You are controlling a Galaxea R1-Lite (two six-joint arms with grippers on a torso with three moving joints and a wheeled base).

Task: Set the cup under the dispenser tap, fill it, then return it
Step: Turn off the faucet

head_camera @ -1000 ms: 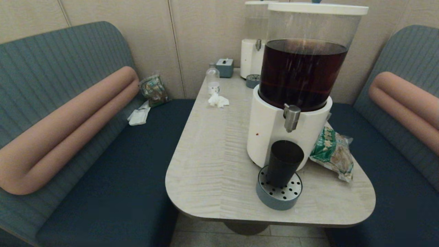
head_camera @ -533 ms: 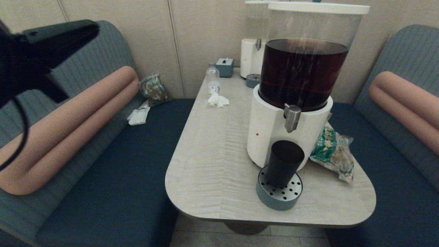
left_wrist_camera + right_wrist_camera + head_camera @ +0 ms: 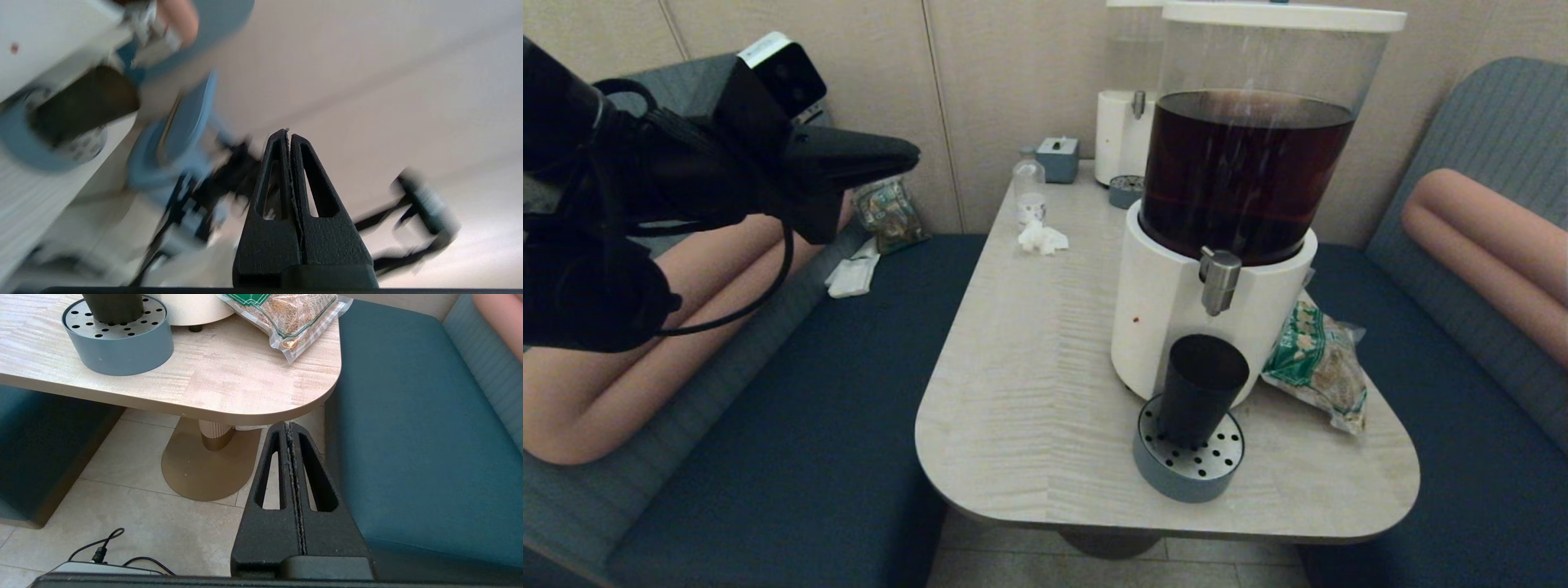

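Note:
The matte black cup (image 3: 1201, 388) stands upright on the round grey drip tray (image 3: 1188, 465), directly below the brushed-steel dispenser tap (image 3: 1218, 280) of the white-based dispenser (image 3: 1176, 318) holding dark brown liquid. The cup (image 3: 83, 106) also shows blurred in the left wrist view, and its lower part (image 3: 112, 306) shows in the right wrist view. My left gripper (image 3: 907, 153) is raised high over the left bench, well left of the table, shut and holding nothing (image 3: 288, 134). My right gripper (image 3: 289, 426) hangs shut and empty below the table's front right corner.
A green snack bag (image 3: 1319, 363) lies right of the dispenser. Behind stand a clear bottle (image 3: 1029, 189), crumpled tissue (image 3: 1041, 238), a small grey box (image 3: 1058, 159) and a paler dispenser (image 3: 1123, 135). Blue benches flank the table (image 3: 1029, 392). A cable (image 3: 104, 549) lies on the floor.
My left arm has come into view from the left and swung farther right, toward the table. The cup, the tray and the dispenser have stayed put.

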